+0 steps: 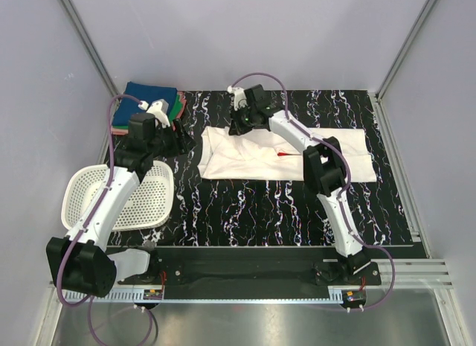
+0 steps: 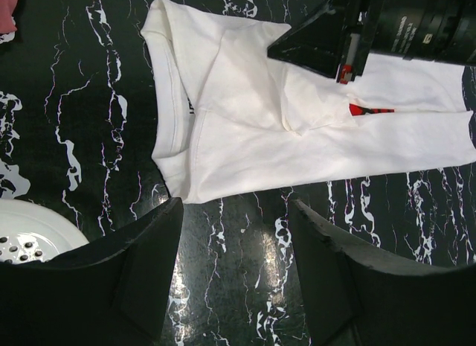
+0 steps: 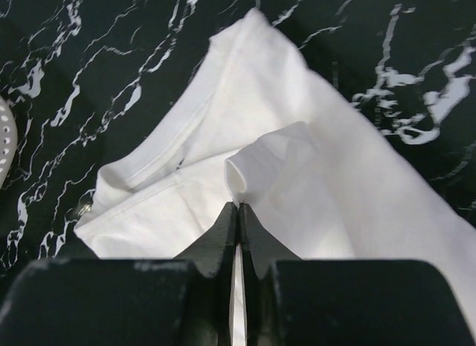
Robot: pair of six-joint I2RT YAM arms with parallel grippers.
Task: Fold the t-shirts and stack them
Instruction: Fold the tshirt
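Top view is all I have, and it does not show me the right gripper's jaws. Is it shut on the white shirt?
Observer: Yes. The right wrist view shows the right gripper shut on a raised fold of the shirt, pinched at the very tips.
Operator: And the left gripper, does it hold anything?
Observer: No. The left gripper is open, with only bare table between its fingers. It is just off the shirt's edge, with the basket rim to one side.
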